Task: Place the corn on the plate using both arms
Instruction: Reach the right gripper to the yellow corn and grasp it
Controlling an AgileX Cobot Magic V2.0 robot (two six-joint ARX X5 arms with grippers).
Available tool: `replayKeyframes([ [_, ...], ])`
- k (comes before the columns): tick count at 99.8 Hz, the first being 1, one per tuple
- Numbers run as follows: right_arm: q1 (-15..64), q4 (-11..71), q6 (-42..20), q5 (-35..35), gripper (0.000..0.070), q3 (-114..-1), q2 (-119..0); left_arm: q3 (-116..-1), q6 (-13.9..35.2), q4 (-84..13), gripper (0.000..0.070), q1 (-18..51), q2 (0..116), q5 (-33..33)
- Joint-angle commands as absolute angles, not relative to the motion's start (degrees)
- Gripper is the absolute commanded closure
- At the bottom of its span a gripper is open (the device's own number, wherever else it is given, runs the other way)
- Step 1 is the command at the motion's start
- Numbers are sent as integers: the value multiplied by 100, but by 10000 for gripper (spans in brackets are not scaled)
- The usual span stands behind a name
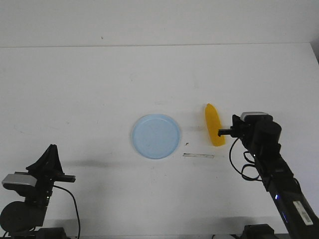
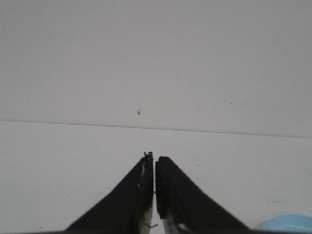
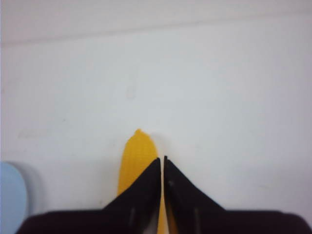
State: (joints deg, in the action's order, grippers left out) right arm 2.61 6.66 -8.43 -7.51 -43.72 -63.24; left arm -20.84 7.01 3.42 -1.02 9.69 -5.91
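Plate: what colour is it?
Pale light blue plate, plain; clearest in the front view.

corn [image 1: 214,125] just left of right gripper [image 1: 223,132], fingertips over its near end | plate [image 1: 156,136] further left, apart from corn | left gripper [image 1: 70,177] well left-near of plate

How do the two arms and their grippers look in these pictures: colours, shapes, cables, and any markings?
Both arms are black and jointed. The left arm carries a grey camera block at its wrist and trails a black cable. The right arm has a similar grey-topped block, looping black cables and a white label sticker near its base. The left gripper and right gripper each have two black, wedge-shaped fingers tapering to a point.
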Motion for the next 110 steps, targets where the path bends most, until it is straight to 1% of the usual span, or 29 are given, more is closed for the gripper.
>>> replayKeyframes([
  [1,362,941,-854,-751,693,-4792,-6689,-2110,670,425,698,-110,961,-578],
  [12,604,1619,-919,-681,693,-5408,-7203,-2110,670,425,698,-110,961,-578],
  [24,797,2443,-1131,-19,693,-6058,-7647,-2110,670,425,698,-110,961,-578],
  [32,989,2882,-1203,141,693,-6447,-7924,-2110,670,425,698,-110,961,-578],
  [56,1216,3723,-1271,104,693,-7210,-8425,-2110,670,425,698,-110,961,-578],
  [66,1260,4244,-1363,-180,692,-7432,-8665,-2110,670,427,698,-110,961,-578],
  [77,1271,4429,-1347,-198,677,-7491,-8882,-2110,670,427,698,-110,961,-578],
  [80,1271,4421,-1347,-193,648,-7491,-8941,-2110,670,427,698,-110,961,-578],
  [83,1271,4421,-1347,-189,590,-7491,-8991,-2110,670,427,698,-110,961,-578],
  [87,1269,4421,-1347,-187,482,-7491,-9041,-2110,670,427,698,-110,961,-578],
  [94,1269,4416,-1341,-145,265,-7491,-9122,-2110,670,427,698,-110,961,-578],
  [96,1269,4416,-1321,-148,217,-7491,-9139,-2110,670,427,698,-110,961,-578],
  [99,1269,4412,-1288,-150,167,-7491,-9170,-2110,670,425,697,-110,961,-578],
  [102,1269,4412,-1260,-148,146,-7491,-9196,-2110,670,427,698,-110,961,-578],
  [110,1269,4383,-1234,-150,145,-7489,-9253,-2110,670,427,698,-110,961,-578],
])
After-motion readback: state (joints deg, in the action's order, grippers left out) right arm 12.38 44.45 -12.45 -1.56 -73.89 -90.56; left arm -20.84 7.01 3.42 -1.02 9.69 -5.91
